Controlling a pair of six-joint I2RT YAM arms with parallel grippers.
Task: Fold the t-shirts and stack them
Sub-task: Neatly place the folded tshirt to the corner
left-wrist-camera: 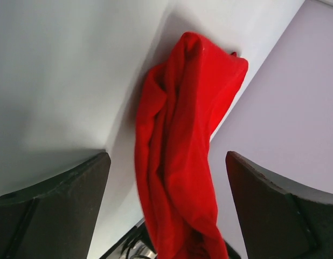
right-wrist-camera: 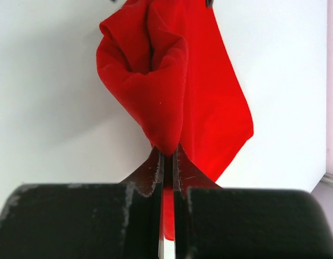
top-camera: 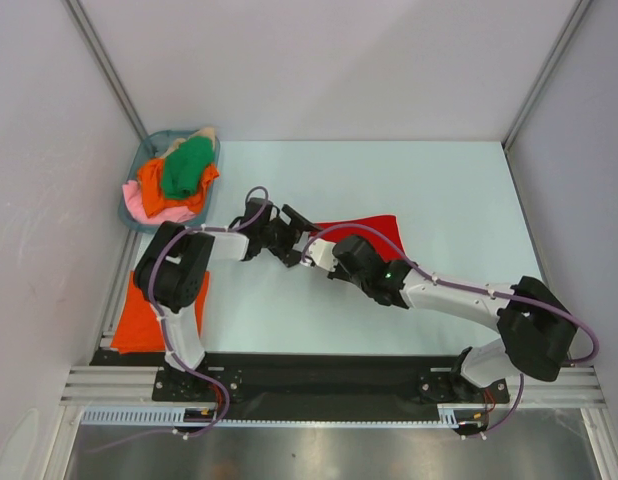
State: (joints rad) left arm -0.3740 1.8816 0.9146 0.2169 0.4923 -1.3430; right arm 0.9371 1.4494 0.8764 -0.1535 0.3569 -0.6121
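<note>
Red t-shirt [right-wrist-camera: 155,81] | clamped in right gripper [right-wrist-camera: 167,150] | left gripper [left-wrist-camera: 166,156] released, straddling it

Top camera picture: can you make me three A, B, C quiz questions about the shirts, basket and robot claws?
1. Where is the basket?
A. far left corner of the table
B. far right corner
C. between the arms' bases

2. What colour is the top shirt in the basket?
A. blue
B. green
C. black

3. What is the right gripper doing?
A. wide open
B. gripping the basket
C. shut on the red shirt

Answers: 1 A, it sits at the far left; 2 B, the green shirt lies on the pile; 3 C, the right wrist view shows it pinching red cloth.
</note>
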